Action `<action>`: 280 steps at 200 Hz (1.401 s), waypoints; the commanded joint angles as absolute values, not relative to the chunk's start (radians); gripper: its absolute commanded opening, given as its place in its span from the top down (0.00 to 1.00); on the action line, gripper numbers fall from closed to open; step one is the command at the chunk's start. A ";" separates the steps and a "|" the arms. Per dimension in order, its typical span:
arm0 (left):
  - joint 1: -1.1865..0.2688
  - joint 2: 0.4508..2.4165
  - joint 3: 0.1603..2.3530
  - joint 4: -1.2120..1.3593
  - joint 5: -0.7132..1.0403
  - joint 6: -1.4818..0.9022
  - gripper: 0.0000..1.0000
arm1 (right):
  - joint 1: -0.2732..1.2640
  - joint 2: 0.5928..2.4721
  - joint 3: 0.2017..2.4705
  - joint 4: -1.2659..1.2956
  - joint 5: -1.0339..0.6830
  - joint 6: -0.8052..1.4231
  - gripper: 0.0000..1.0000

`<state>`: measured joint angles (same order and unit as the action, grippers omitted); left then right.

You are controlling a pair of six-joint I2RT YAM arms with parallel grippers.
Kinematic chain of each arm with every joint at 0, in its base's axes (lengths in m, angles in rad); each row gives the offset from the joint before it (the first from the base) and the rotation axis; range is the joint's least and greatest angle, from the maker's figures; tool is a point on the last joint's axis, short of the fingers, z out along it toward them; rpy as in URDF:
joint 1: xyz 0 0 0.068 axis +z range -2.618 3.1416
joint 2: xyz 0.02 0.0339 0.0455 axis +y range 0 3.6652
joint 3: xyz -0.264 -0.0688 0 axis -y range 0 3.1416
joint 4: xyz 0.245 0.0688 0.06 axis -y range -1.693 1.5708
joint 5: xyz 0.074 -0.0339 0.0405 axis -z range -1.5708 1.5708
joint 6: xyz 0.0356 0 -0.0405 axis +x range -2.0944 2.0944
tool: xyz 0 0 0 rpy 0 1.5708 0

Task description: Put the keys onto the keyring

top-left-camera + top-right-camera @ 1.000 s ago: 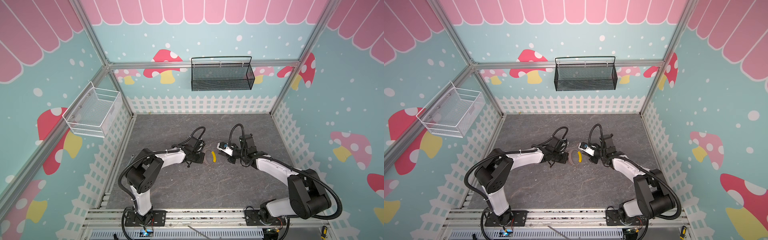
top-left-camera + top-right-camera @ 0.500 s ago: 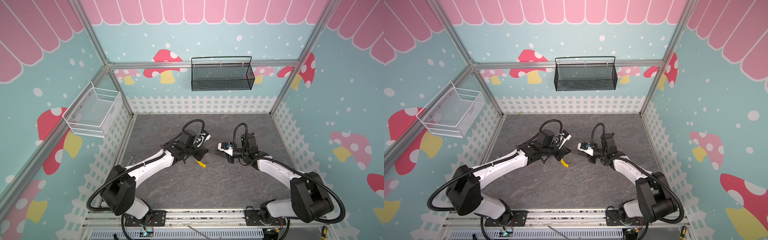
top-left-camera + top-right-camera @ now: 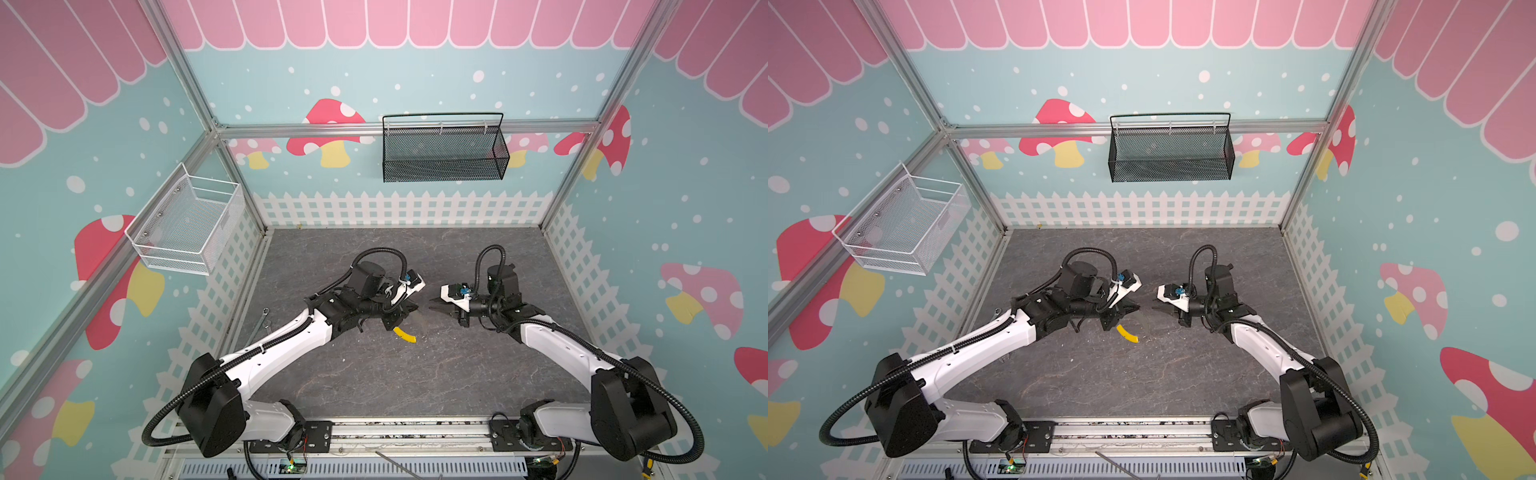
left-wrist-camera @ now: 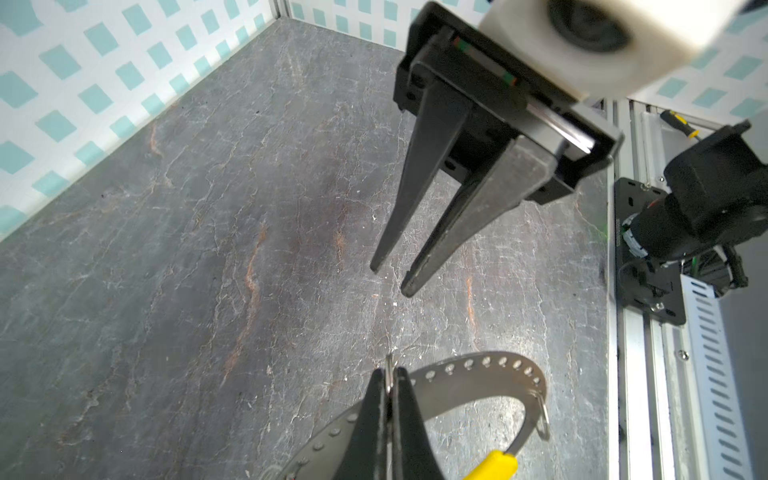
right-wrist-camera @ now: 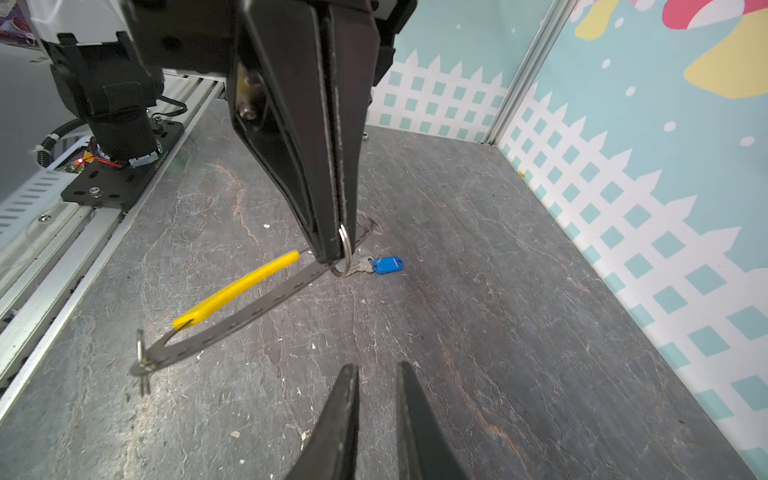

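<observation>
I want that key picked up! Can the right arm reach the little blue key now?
Probably not directly. In the right wrist view the left tool, shut on the keyring, hangs between the right tool and the key; it likely must go round.

**A:** What differs from a second ago?

**B:** The keyring (image 3: 404,335) sat mid-frame between the two claws. Now it hangs from the left claw (image 3: 412,309), with its yellow piece lower in the frame and slanting to the lower right.

**A:** Anything else?

**B:** The left arm's elbow was folded at centre left. It has now swung to the lower left, and the arm is stretched long.
</observation>
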<state>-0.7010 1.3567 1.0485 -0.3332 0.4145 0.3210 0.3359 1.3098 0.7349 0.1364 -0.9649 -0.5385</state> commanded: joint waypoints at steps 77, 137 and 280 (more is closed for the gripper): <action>-0.803 1.325 1.103 -0.393 0.231 0.569 1.00 | 0.387 1.261 0.729 0.171 -1.064 -0.506 0.79; -0.839 1.310 1.109 -0.388 0.168 0.603 1.00 | 0.394 1.266 0.718 0.166 -1.055 -0.508 0.76; -0.870 1.299 1.101 -0.346 0.190 0.606 1.00 | 0.411 1.276 0.718 0.178 -1.057 -0.509 0.87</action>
<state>-0.8516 1.3270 1.0817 -0.3763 0.1642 0.5800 0.4015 1.2682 0.7319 0.1658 -1.0462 -0.4995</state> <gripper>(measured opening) 0.050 0.150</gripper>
